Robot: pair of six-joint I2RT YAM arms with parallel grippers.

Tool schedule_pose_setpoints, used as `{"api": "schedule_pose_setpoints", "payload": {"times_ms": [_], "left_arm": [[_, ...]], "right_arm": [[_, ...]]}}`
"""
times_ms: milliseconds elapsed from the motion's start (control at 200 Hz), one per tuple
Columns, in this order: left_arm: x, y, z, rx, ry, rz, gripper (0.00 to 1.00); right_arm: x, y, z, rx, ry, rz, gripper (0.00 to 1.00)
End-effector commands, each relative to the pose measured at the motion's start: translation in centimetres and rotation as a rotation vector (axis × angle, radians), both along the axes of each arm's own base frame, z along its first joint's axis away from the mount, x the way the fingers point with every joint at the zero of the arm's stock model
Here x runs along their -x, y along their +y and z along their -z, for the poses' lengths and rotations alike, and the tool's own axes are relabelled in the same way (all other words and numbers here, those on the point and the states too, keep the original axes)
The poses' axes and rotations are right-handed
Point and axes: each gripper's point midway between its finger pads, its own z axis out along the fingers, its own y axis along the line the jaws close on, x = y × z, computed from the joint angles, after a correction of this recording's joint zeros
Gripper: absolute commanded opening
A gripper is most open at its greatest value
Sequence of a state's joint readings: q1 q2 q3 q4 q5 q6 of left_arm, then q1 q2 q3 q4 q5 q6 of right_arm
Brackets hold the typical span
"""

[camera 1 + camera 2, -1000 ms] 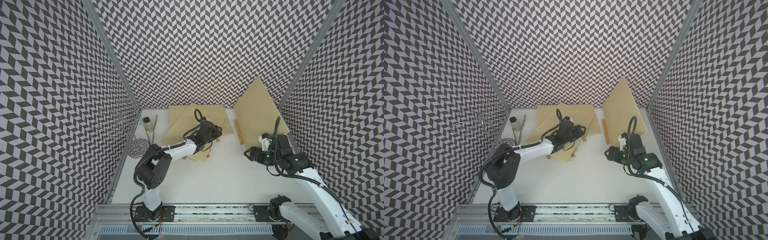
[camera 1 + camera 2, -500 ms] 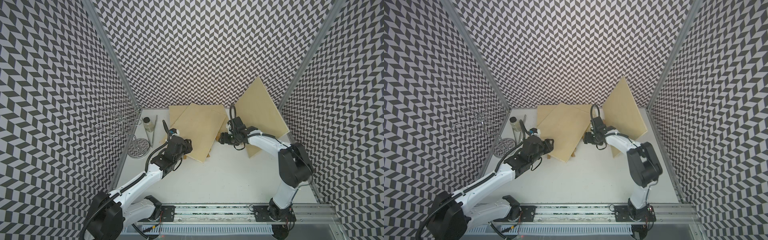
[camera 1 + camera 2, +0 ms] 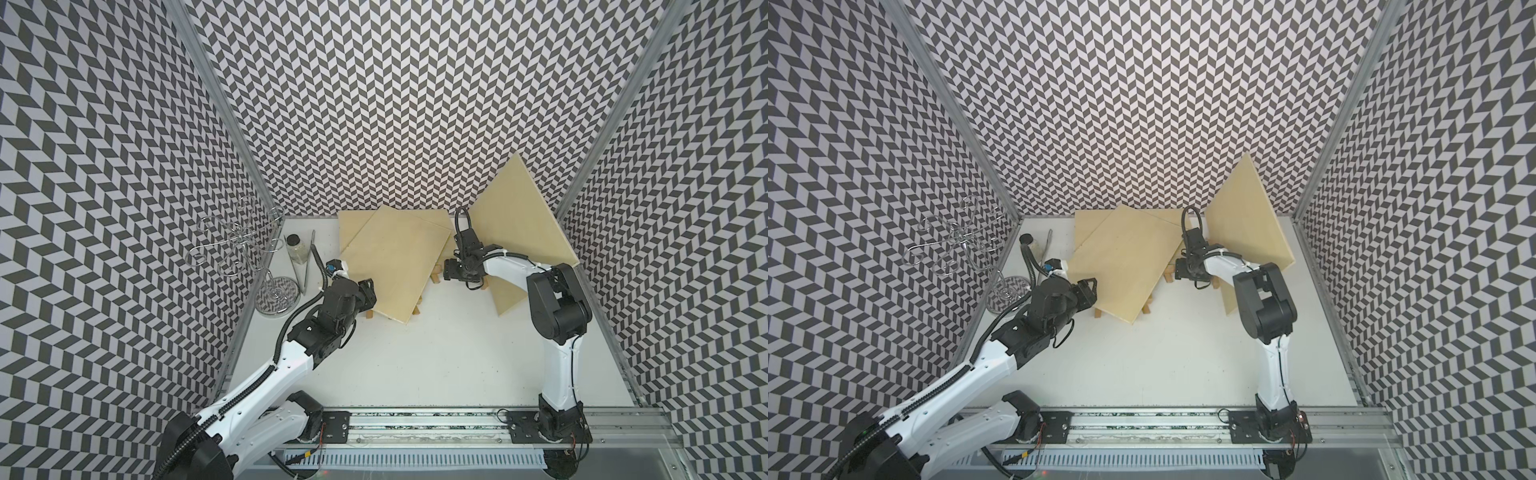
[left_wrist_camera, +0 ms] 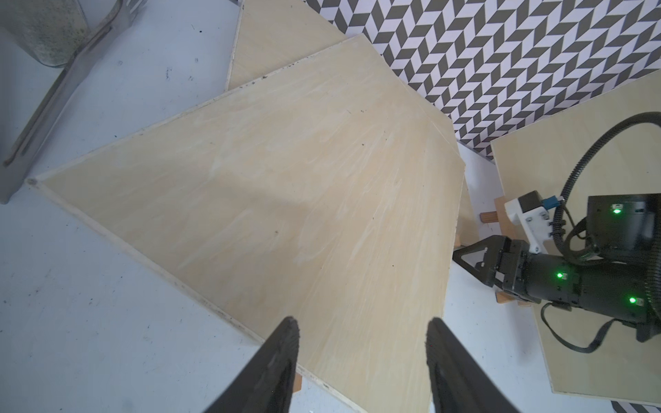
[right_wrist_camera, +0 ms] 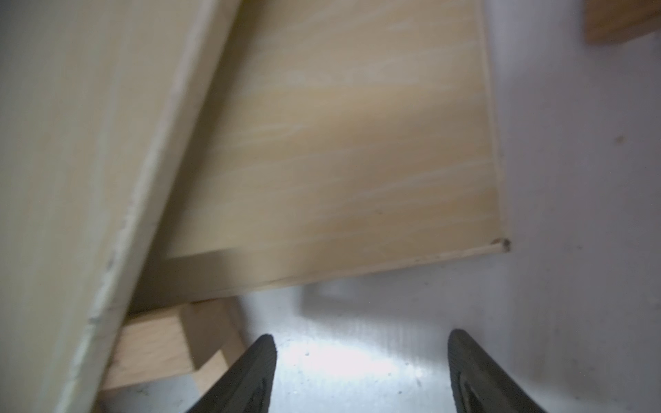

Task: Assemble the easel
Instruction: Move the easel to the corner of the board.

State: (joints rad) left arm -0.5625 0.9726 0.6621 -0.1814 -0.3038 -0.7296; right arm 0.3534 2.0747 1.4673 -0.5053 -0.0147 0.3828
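Chevron walls enclose a white surface [image 3: 415, 357]; near its back edge the easel [image 3: 435, 279] lies unassembled, seemingly mostly hidden under a board [image 3: 395, 266]. Left gripper [image 4: 363, 323] and right gripper [image 5: 362, 336] hover open at that board's edges, holding nothing, so all assembly is left.

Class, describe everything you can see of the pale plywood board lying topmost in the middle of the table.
The pale rectangular plywood board looks thin, with faint grain and whitish edges. It lies skewed, overlapping a second board behind it, its near side propped on wooden blocks. The left gripper hangs open over its near edge.
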Motion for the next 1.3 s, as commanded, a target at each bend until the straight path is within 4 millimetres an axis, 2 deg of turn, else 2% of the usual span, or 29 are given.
{"api": "schedule_pose_setpoints", "payload": {"times_ms": [0, 220, 436, 626, 861, 981, 1292], "left_arm": [[-0.2, 0.5, 0.4, -0.032, 0.007, -0.024, 0.57], [-0.4, 0.1, 0.9, -0.029, 0.020, -0.009, 0.57], [-0.4, 0.2, 0.7, -0.038, 0.010, -0.009, 0.57], [-0.3, -0.1, 1.0, -0.034, 0.013, 0.006, 0.57], [-0.3, -0.1, 1.2, -0.039, 0.023, 0.007, 0.57], [-0.2, -0.1, 1.2, -0.036, 0.028, 0.006, 0.57], [-0.4, -0.2, 1.6, -0.045, 0.035, 0.008, 0.58]], "right_arm": [[-0.6, -3.1, -0.6, 0.035, -0.025, 0.044, 0.76], [-2.2, -7.2, -0.9, 0.034, -0.048, 0.118, 0.77], [-4.0, -10.0, -1.2, 0.037, -0.068, 0.163, 0.77], [-5.9, -11.2, -1.0, 0.060, -0.072, 0.168, 0.77], [-8.1, -13.6, -1.2, 0.088, -0.092, 0.223, 0.77], [-8.7, -14.6, -1.0, 0.092, -0.090, 0.238, 0.77], [-9.5, -15.3, -1.3, 0.108, -0.107, 0.242, 0.77]]}}
